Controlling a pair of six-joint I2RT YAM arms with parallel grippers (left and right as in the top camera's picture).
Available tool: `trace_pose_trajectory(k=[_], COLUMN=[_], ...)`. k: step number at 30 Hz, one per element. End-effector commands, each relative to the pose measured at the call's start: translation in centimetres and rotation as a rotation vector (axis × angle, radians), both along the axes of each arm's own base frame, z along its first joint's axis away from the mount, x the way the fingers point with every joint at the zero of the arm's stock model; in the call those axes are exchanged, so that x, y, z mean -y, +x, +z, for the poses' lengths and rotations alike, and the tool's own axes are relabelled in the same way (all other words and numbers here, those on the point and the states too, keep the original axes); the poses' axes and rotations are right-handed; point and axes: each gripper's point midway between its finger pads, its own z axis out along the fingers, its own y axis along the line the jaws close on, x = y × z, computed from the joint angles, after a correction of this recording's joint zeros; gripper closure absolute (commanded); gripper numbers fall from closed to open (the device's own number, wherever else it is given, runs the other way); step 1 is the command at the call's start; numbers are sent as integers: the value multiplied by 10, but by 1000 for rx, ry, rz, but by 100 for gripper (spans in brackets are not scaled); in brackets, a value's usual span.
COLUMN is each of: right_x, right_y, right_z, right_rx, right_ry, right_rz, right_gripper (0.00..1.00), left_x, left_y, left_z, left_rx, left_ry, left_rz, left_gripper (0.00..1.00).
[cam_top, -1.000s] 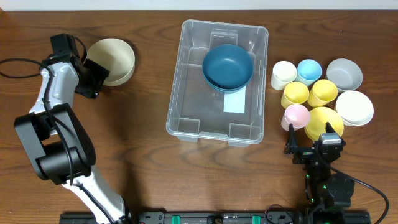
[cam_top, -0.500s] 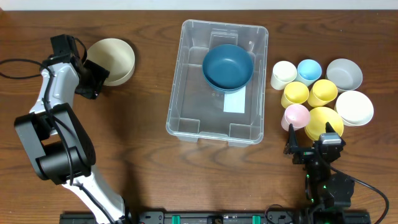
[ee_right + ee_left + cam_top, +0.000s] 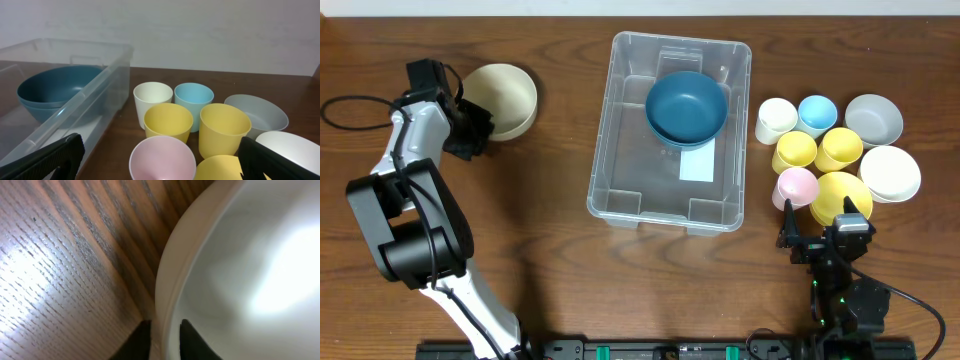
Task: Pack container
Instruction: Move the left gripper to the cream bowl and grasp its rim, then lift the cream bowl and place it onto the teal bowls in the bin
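The large clear plastic rectangular container sits mid-counter, its long side running away from the robot, on the brown wooden counter. Two dark blue round bowls, nested, already lie in its far half; the near half is bare but for the white label, so there is room for more.

Well to the left of the container stands a cream round plastic bowl. The left gripper has its jaws clenched on that bowl's rim, one finger inside the wall and one outside: a pinch that looks meant to lift the bowl by its edge and carry it rightward over the container's left wall, which it would have to clear.

Just right of the container is a cluster waiting its turn: a white cup, a light blue cup, two yellow cups, a pink cup, a yellow bowl, a grey bowl and a white bowl. The right gripper hangs on the cluster's near side, jaws released and spread wide, grasping nothing.
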Motion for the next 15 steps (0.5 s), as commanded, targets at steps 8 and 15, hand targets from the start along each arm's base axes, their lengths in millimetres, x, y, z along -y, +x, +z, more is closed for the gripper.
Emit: trace_pose_trajectory(k=[8, 15], right_x=[0, 0], right_y=[0, 0], right_z=[0, 0], right_rx=[0, 1], right_ry=[10, 11], right_rz=[0, 0], right_gripper=[1, 1], left_x=[-30, -28], left_y=[-17, -25], left_z=[44, 156], left_rx=[44, 289], left_ry=[37, 177], left_rz=[63, -64], left_gripper=[94, 94])
